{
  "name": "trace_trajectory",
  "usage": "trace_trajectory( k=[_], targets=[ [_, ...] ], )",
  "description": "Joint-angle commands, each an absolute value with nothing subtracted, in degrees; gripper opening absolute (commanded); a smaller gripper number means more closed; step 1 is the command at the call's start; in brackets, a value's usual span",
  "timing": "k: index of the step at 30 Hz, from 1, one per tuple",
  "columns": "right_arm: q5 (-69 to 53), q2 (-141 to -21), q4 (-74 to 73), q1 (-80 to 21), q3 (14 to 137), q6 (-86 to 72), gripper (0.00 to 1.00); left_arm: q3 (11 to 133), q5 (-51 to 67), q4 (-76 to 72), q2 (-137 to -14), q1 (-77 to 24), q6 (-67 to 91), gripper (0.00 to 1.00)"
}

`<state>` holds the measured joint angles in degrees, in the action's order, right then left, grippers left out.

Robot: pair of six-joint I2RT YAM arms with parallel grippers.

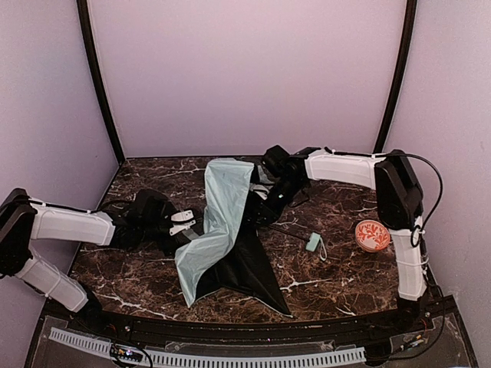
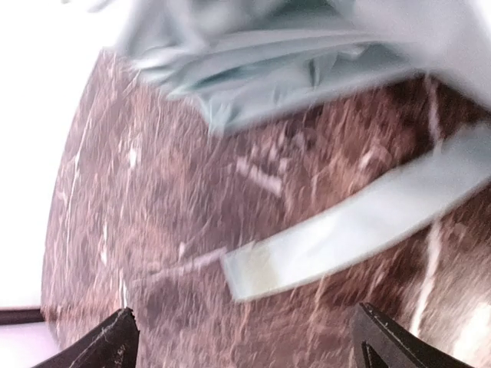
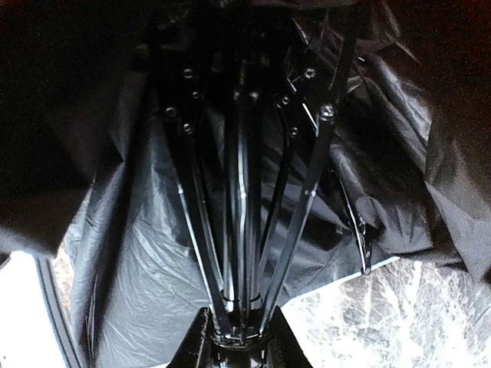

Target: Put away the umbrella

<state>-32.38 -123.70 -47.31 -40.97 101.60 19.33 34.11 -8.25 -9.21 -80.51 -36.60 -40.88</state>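
The umbrella (image 1: 219,222) lies half collapsed on the dark marble table (image 1: 345,276), pale mint fabric up and black lining (image 1: 249,268) spread toward the front. Its small mint handle (image 1: 313,242) rests to the right on the thin shaft. My right gripper (image 1: 270,201) reaches in from the right. In the right wrist view it (image 3: 239,337) is shut on the bundle of black shaft and ribs (image 3: 245,192). My left gripper (image 1: 184,222) sits at the fabric's left edge. It (image 2: 245,349) is open with nothing between its fingers, and a mint strap (image 2: 345,230) lies just ahead on the marble.
A round orange-red bowl with a white pattern (image 1: 373,234) sits at the right, close to the right arm's upright link. Pale walls close the table in at the back and both sides. A black rail (image 1: 230,337) runs along the front edge.
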Motion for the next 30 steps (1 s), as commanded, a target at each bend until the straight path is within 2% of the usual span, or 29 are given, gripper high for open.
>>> trace_trajectory(
  k=[1,6,8,11,16,21,23,26,30],
  targets=[
    [-29.39,-125.75,-46.06,-41.14,102.59,16.48,0.12,38.01,-13.48,-0.16,-78.17,-36.65,-40.65,0.99],
    [-29.78,-127.24,-42.96,-41.05,100.45,15.56,0.37,38.0,-6.13,8.44,-71.96,-38.09,-37.29,0.99],
    [-29.93,-126.99,-43.15,-41.04,101.6,15.46,0.42,38.72,-3.98,12.05,-69.09,-40.19,-35.48,0.99],
    [-30.18,-124.75,-43.78,-41.04,104.47,14.0,0.56,39.9,-2.2,15.77,-65.62,-43.42,-32.87,0.99],
    [-30.48,-114.98,-41.09,-40.88,98.46,11.05,0.68,42.87,-3.42,22.32,-62.68,-46.29,-30.21,0.99],
    [-25.04,-105.45,-40.93,-40.43,88.97,3.95,0.66,50.23,4.46,30.79,-64.6,-48.7,-27.04,0.84],
    [-21.21,-102.6,-39.34,-40.56,85.33,-1.51,0.63,51.55,2.55,28.36,-67.04,-49.12,-23.3,0.81],
    [-17.74,-98.77,-33.31,-41.38,78.35,-6.71,0.64,50.91,-4.36,16.47,-68.81,-48.54,-17.89,0.88],
    [-13.83,-101.36,-31.66,-41.68,76.67,-3.59,0.67,53.63,-1.58,10.96,-73.6,-45.31,-17.52,0.9]
  ],
)
